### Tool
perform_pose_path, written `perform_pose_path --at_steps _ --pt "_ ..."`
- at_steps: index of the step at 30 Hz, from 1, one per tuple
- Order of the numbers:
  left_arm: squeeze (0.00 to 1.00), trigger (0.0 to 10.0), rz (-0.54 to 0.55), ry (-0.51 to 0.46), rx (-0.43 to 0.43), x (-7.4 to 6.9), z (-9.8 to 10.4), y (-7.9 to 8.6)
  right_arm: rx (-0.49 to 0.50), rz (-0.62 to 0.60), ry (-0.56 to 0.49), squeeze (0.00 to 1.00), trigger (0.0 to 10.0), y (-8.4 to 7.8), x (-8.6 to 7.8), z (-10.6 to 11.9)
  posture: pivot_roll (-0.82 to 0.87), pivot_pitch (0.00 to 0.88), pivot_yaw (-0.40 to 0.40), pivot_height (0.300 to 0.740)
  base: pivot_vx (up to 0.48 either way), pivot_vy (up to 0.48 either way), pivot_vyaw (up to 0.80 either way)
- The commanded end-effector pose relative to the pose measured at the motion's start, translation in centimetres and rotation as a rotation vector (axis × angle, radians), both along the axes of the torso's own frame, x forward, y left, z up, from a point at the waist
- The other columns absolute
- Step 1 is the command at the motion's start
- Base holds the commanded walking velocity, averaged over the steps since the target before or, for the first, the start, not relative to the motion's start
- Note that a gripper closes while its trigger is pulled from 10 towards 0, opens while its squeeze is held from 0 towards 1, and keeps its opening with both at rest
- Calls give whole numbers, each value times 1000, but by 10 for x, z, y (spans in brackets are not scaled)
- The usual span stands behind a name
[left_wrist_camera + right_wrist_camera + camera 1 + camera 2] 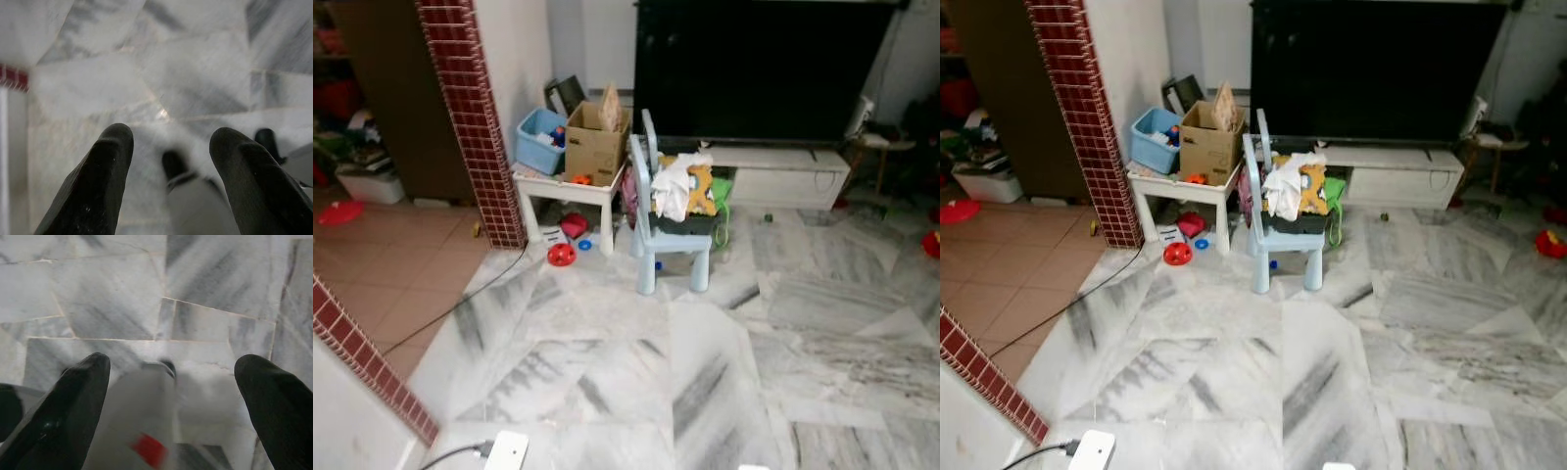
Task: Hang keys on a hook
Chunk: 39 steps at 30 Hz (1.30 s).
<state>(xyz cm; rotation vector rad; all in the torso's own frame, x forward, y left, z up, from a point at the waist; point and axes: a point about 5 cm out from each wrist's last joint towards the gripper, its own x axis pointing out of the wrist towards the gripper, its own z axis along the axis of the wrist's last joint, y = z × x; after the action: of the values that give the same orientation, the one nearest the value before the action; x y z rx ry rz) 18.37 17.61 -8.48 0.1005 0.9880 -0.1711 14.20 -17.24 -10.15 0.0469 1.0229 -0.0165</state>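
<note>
- Keys and hook are both unsighted on this stretch of grey-veined marble floor (705,372), so I judge the step in hand to be a search on foot, not a reach.
- Left gripper (168,147) hangs over the floor, its two black fingers (105,181) spread well apart with nothing between them.
- Right gripper (171,382) hangs likewise, fingers (73,401) wider still, holding nothing.
- Landmark: the pale blue child's chair (668,240), heaped with white and yellow cloth, stands in front of the dark television (759,69).
- Left of the chair sits a small white table (563,191) bearing a cardboard box (597,142) and a blue bin (540,137); red toys (562,255) lie below it.
- Further left of the chair rises a red-tiled pillar (470,117).
- Doing it well: turn the head slowly and scan tabletops and walls before walking, since keys are small and easily lost in clutter.
- Steer wide of the black cable (450,313) trailing across the floor left of the chair, and of the toys.
</note>
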Motion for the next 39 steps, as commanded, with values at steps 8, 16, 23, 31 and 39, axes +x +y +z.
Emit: perform_pose_path --at_steps 8,16,23,31,39 --pt "0 10000 -19 2 -13 0 -1 -7 -14 -10 35 0 10000 -8 -9 -3 -71 0 21 740 282 0 0" --pt "0 10000 -22 2 -12 0 -1 -8 -14 -13 36 0 10000 -8 -9 -3 -71 0 21 740 277 0 0" --pt "0 10000 -21 3 -12 0 -1 -7 -14 -16 35 0 10000 -8 -9 -3 -74 0 22 740 275 0 0" --pt "0 10000 -16 3 -13 0 -1 -7 -12 -17 35 0 10000 -8 -9 -3 -74 0 22 740 268 0 0" --pt "0 10000 -14 5 -12 0 -1 -7 -12 -17 34 0 10000 -8 -8 -2 -74 0 22 740 93 0 0"
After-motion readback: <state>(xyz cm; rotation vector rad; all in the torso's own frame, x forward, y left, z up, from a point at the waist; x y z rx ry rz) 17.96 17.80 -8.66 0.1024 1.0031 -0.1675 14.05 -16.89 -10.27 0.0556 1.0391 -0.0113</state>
